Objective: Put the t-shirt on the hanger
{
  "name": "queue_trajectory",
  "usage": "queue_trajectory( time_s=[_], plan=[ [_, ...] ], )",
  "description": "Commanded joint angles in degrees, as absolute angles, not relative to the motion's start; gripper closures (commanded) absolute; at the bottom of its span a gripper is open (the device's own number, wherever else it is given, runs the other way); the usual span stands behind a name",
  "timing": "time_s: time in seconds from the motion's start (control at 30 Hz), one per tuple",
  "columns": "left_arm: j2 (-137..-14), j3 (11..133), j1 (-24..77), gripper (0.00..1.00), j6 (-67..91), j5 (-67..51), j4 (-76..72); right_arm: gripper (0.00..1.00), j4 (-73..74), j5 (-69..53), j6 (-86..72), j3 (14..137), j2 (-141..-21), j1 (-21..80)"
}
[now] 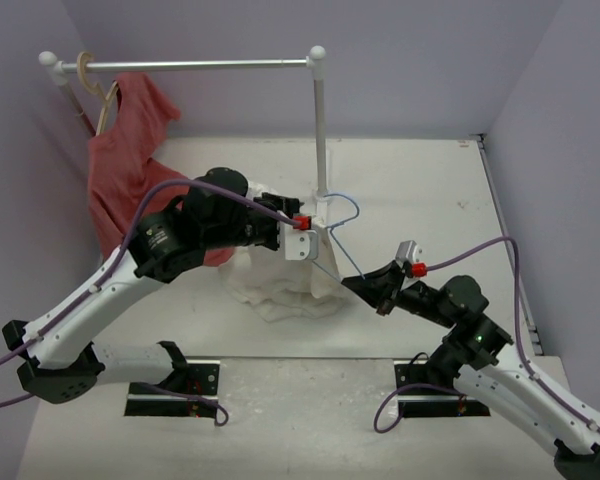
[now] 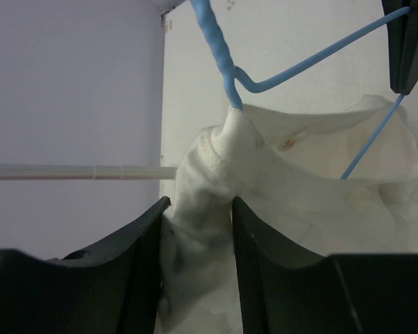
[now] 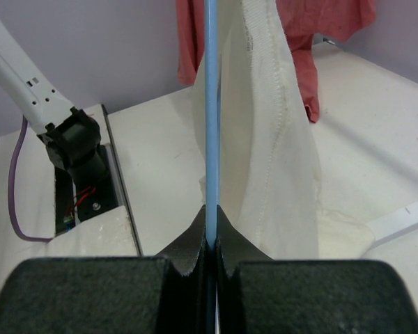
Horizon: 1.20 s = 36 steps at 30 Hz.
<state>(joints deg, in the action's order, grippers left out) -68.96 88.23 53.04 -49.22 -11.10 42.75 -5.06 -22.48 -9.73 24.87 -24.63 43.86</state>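
Observation:
The white t-shirt (image 1: 280,285) hangs bunched over the table centre, with the light-blue wire hanger (image 1: 342,222) partly inside it. My left gripper (image 1: 298,240) is closing on a fold of the shirt (image 2: 202,209) near its neck; the hanger's twisted neck (image 2: 219,52) rises out of the collar. My right gripper (image 1: 365,282) is shut on the hanger's wire (image 3: 211,125) at its right end, with shirt cloth (image 3: 272,118) hanging beside the wire.
A white clothes rail (image 1: 195,66) with an upright post (image 1: 322,140) stands at the back. A red shirt (image 1: 130,160) hangs on a tan wooden hanger (image 1: 98,95) at its left end. Purple walls close in left, back and right.

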Motion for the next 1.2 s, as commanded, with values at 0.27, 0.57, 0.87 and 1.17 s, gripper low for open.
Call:
queue_trajectory(
  time_s=[0.27, 0.57, 0.87, 1.17],
  plan=[
    [-65.2, 85.6, 53.3, 1.00, -41.0, -19.4, 40.6, 1.00, -10.1, -26.1, -7.8, 31.6, -27.7, 43.8],
    [-58.2, 70.2, 53.3, 1.00, -19.5, 15.8, 26.8, 0.01, -0.6, -2.5, -12.3, 35.5, -30.8, 43.8],
    [-53.1, 65.0, 53.3, 1.00, -15.4, 22.3, 26.1, 0.07, 23.0, 13.9, -36.4, 41.7, -24.1, 43.9],
    [-53.4, 69.1, 53.3, 1.00, -13.1, 12.1, 26.4, 0.39, 8.3, 6.1, -42.9, 42.9, -48.6, 55.0]
  ],
)
